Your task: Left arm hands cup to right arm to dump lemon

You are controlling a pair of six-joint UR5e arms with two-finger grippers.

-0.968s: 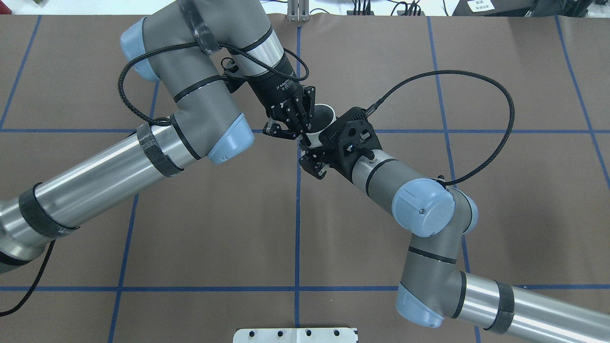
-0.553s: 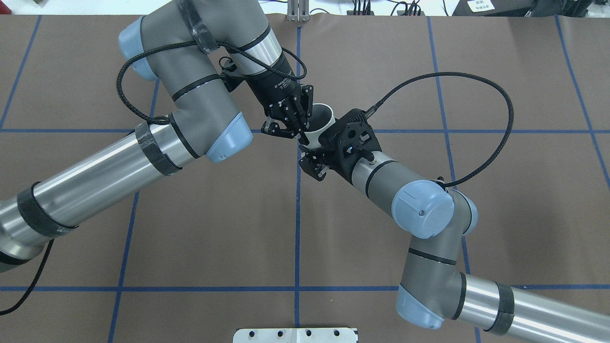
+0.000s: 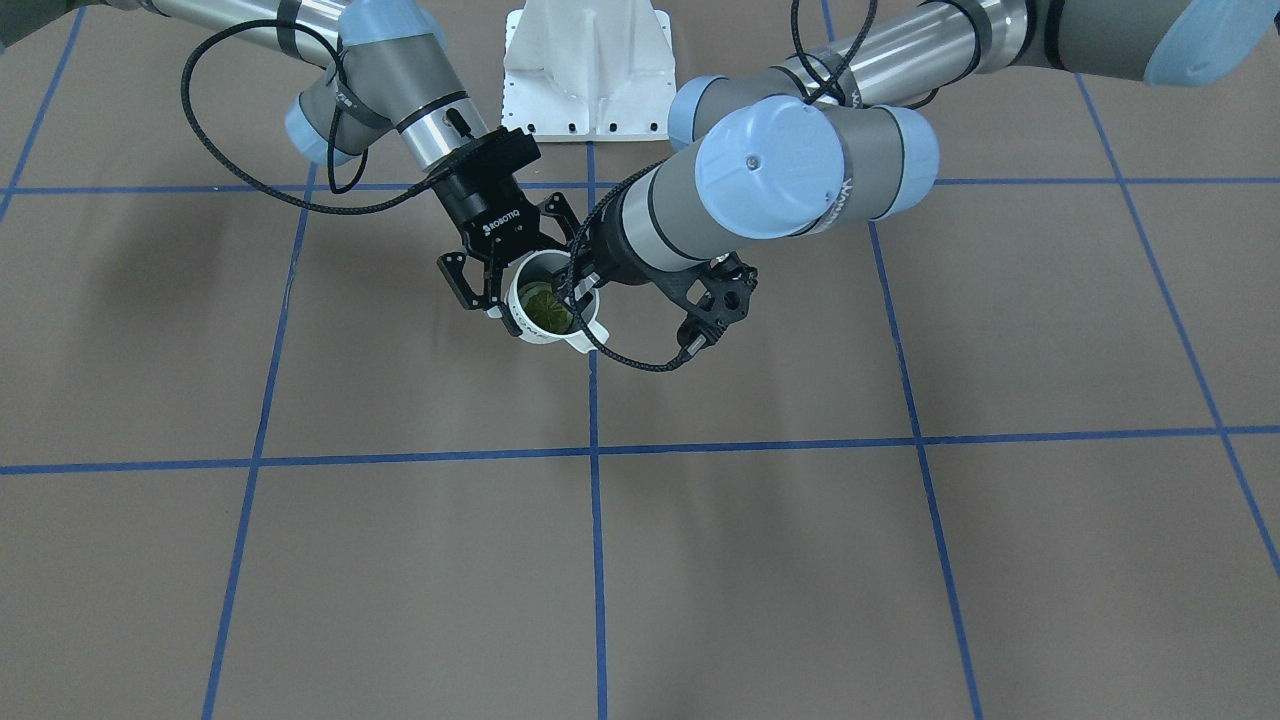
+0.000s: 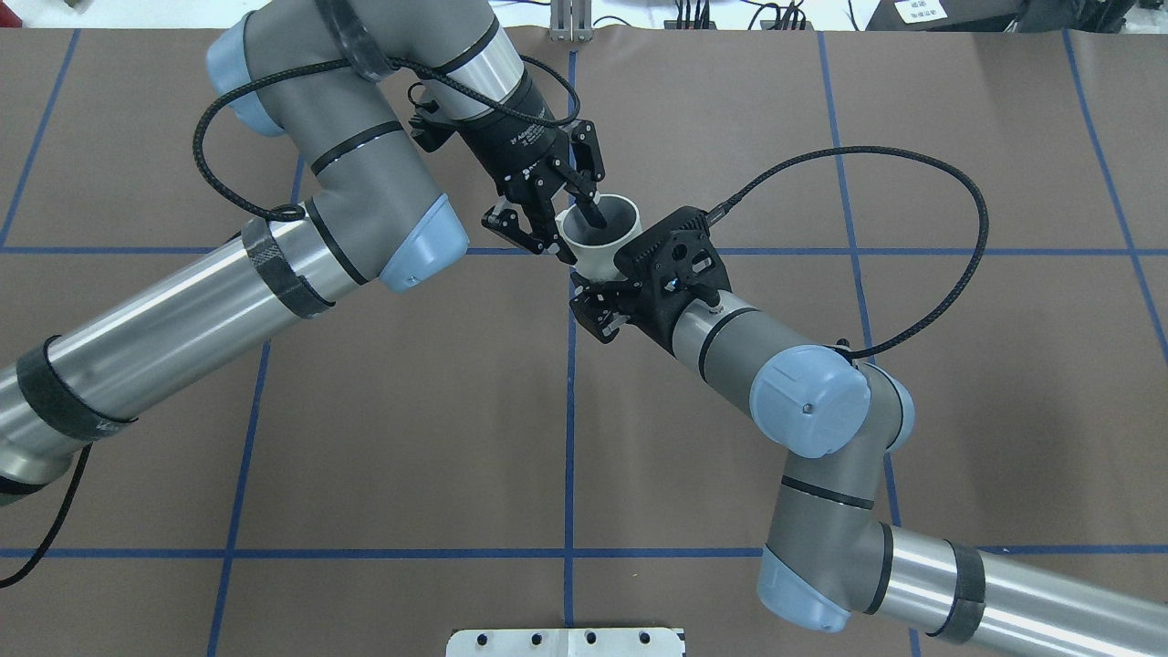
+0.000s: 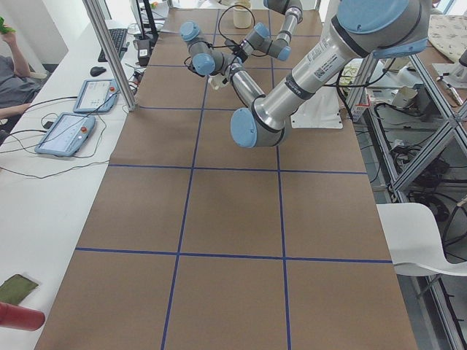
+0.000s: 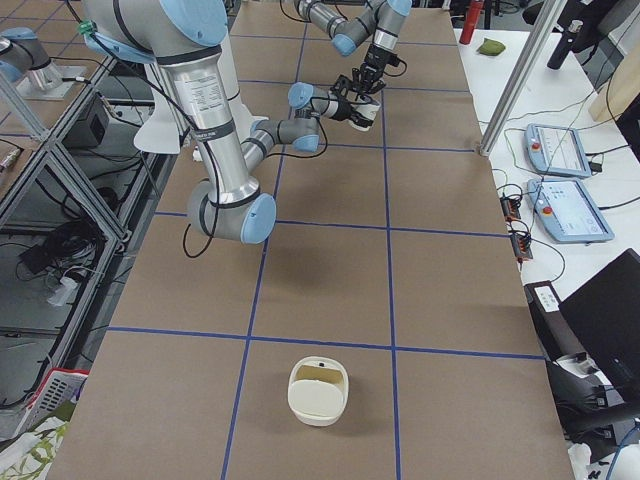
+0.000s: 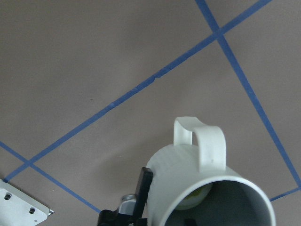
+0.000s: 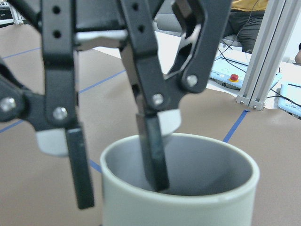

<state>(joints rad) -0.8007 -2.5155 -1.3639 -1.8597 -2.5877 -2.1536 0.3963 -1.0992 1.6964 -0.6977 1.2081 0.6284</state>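
The cream-white cup [image 4: 595, 260] hangs above the table near its middle, mouth tilted up. The yellow-green lemon [image 3: 545, 308] lies inside it and also shows in the left wrist view [image 7: 197, 195]. My right gripper [image 3: 532, 295] is shut on the cup's body from the robot's side; one of its fingers [image 7: 143, 188] presses on the wall. My left gripper [image 4: 558, 230] is open over the rim. One left finger [image 8: 155, 155] hangs inside the cup and the other [image 8: 80, 165] hangs outside, clear of the wall. The handle [image 7: 204, 143] points away from the robot.
A white basket-like container [image 6: 318, 390] stands on the table far toward the right end. The robot's white base plate [image 4: 566, 641] sits at the table's near edge. Black cable loops [image 4: 912, 182] hang off both wrists. Blue tape lines cross the brown table [image 4: 821, 438].
My left gripper has opened off the cup's rim and the left arm has drawn back and up. The cup stays in my right gripper, hardly moved.
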